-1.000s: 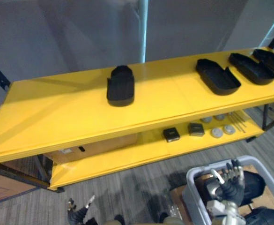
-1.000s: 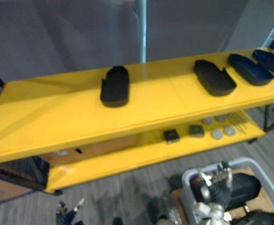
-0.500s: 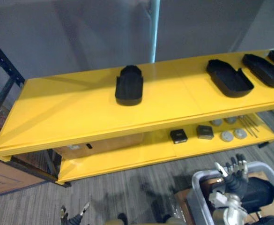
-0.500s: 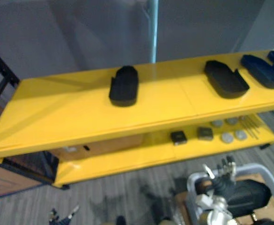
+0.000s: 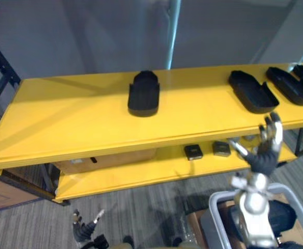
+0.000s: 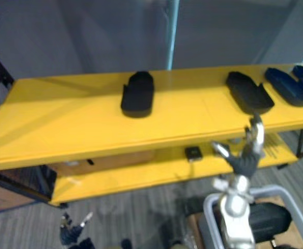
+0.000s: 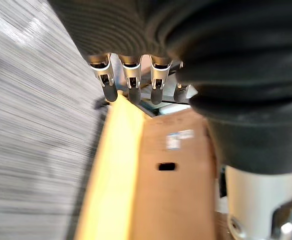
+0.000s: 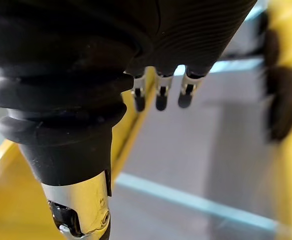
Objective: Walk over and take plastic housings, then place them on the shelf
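Nothing legible here — no word, number or sign can be read on any surface. The one candidate is a small pale sticker on the brown cardboard box that sits under the top board of the yellow shelf. In the left wrist view the sticker lies at about 1 o'clock of the box's dark slot, close to it. It carries bluish marks, but they are too blurred to make out.

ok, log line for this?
right robot hand: open, empty, up before yellow shelf | left robot hand: open, low | shelf top: black housing centre, more right | grey bin: dark parts inside
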You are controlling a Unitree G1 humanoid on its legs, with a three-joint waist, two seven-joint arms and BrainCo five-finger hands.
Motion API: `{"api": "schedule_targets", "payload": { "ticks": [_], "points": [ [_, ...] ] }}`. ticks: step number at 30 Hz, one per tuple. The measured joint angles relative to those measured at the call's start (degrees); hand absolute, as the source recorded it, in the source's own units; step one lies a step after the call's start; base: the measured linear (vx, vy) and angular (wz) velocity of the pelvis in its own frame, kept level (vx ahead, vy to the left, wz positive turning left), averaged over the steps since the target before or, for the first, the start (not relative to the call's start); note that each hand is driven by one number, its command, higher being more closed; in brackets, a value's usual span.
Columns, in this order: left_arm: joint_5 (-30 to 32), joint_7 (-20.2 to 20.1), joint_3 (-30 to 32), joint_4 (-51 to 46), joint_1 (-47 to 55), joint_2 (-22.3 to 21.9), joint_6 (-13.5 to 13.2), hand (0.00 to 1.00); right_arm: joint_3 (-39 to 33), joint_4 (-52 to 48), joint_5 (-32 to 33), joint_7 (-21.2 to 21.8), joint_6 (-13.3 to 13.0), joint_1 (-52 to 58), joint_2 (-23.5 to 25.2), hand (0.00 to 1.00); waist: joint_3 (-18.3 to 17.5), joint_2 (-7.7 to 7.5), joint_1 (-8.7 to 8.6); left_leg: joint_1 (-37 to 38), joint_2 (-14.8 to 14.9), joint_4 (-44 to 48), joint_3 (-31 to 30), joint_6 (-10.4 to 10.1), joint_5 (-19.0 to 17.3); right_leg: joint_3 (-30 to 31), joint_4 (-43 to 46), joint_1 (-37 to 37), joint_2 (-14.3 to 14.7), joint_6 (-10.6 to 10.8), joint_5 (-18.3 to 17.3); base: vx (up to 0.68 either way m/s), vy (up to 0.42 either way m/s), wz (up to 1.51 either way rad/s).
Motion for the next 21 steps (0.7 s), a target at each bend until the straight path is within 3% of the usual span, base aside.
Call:
{"api": "schedule_targets", "payload": {
  "ticks": [2, 5, 7, 9, 14, 21],
  "points": [
    [0.32, -1.18, 1.16, 3.2, -0.7, 0.66, 0.61, 0.0, 2.83, 5.03, -2.31, 3.05, 7.06, -6.01, -1.79, 0.0, 0.1, 0.15, 0.8, -0.01, -0.3, -0.65, -1.26, 0.3, 0.63, -1.32, -0.11, 0.38, -0.31, 0.04, 0.02, -0.05, -0.004, 0.23],
    [0.36, -2.5, 2.99, 5.03, -1.18, 0.68, 0.69, 0.0, 5.45, 10.23, -5.53, 6.1, 13.59, -10.83, -2.55, 0.0, 0.22, -0.07, 1.37, -0.02, -0.88, -2.18, -2.92, 0.37, 1.74, -2.94, -0.81, 0.96, -0.53, 0.23, 0.14, -0.02, -0.003, 0.33],
    [0.36, -3.46, 4.21, 6.28, -1.18, 0.55, 1.09, 0.0, 8.22, 15.06, -7.51, 9.2, 17.84, -15.16, -3.03, 0.0, 0.67, -0.04, 2.96, -0.03, -1.15, -2.79, -3.16, 0.54, 2.29, -3.26, -0.96, 0.93, -0.71, 0.33, 0.26, -0.01, 0.001, 0.11],
    [0.36, -4.22, 5.11, 6.69, -1.15, 0.48, 1.28, 0.0, 9.61, 18.1, -9.51, 10.27, 19.61, -17.21, -3.03, 0.0, 0.75, -0.07, 3.61, -0.14, -1.53, -2.79, -4.05, 0.63, 2.35, -4.4, -1.12, 1.35, -0.98, 0.33, 0.26, 0.02, 0.004, 0.23],
    [2.58, -6.21, 5.54, 6.8, -1.3, 0.42, 1.52, 0.0, 11.03, 26.48, -15.53, 11.66, 21.01, -23.27, -3.03, 0.0, 2.21, -0.62, 4.7, -0.16, -2.08, -2.78, -6.06, 0.88, 2.53, -6.27, -1.82, 2.79, -1.3, 0.33, 0.27, 0.0, -0.004, 0.21],
    [2.58, -8.91, 5.43, 7.17, -2.13, 0.25, 1.57, 0.0, 13.59, 37.22, -20.52, 12.82, 23.36, -28.84, -3.1, 0.0, 3.38, -0.23, 6.13, -0.23, -2.37, -2.79, -7.73, 0.99, 2.83, -8.21, -2.02, 3.62, -1.44, 0.29, 0.24, -0.02, -0.014, 0.11]
  ]
}}
